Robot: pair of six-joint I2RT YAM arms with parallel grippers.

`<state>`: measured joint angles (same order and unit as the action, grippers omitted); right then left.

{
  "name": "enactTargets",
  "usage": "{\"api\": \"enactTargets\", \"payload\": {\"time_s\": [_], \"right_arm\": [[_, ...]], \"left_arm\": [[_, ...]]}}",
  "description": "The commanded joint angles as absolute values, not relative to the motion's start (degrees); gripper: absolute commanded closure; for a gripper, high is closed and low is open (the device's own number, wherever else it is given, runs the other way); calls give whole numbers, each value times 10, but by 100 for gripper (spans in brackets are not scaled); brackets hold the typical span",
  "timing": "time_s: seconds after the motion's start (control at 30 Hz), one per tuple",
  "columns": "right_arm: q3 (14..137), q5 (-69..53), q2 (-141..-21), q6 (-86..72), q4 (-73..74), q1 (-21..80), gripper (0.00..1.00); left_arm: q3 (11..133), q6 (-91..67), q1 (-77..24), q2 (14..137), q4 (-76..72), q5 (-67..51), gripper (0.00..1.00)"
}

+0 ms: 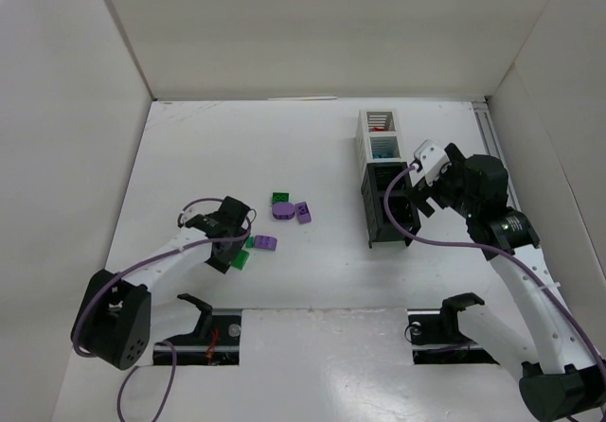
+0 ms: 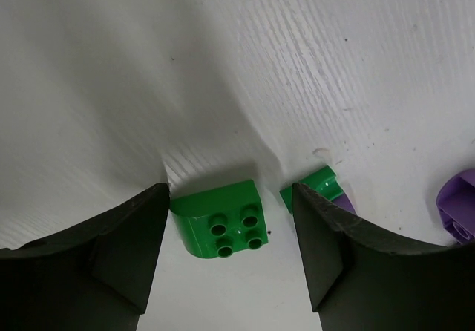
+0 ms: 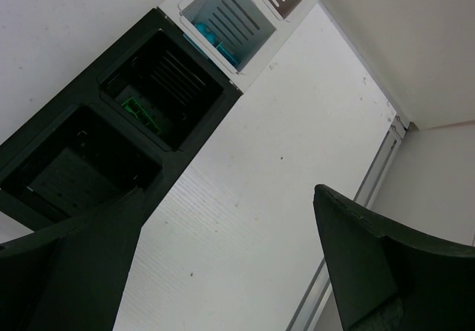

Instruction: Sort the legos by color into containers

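left fingers (image 2: 111, 257) apart, straddling the green lego (image 2: 219, 228) on the desk (image 2: 223, 86) well left of the containers (image 1: 365, 204), looks ready to pinch; right fingers (image 3: 371, 257) wide open, parked beside those containers

We are finding a small green plastic studded brick (image 2: 221, 227) lying on the white table (image 1: 189, 148), between the fingers of the left gripper (image 2: 228, 191). Farther right, a cluster of three small green and purple plastic bricks (image 1: 282, 210) is sitting mid-table. To its right, the row of four slatted black and white plastic bins (image 1: 386, 181) is running front to back, with the right gripper (image 1: 417, 193) hanging just beside its near end, on the right.
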<state>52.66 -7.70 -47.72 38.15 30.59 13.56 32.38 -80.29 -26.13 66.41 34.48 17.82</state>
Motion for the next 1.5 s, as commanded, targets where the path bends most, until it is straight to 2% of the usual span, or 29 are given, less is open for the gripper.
{"api": "enactTargets", "payload": {"time_s": [0.0,0.37,0.63,1.03,1.17,1.47], "right_arm": [[531,-69,-473,380,286,140,0],[531,-63,-473,374,286,140,0],[531,-53,-473,374,291,140,0],[531,-41,-468,369,291,140,0],[531,-41,-468,369,291,140,0],[531,-36,-468,369,291,140,0]], "left_arm": [[312,-790,-258,650,334,144,37],[291,-795,-288,578,357,122,37],[299,-775,-288,634,345,127,39],[323,-764,-313,659,366,143,68],[365,-764,-340,634,402,157,73],[443,-752,-388,597,439,187,75]]}}
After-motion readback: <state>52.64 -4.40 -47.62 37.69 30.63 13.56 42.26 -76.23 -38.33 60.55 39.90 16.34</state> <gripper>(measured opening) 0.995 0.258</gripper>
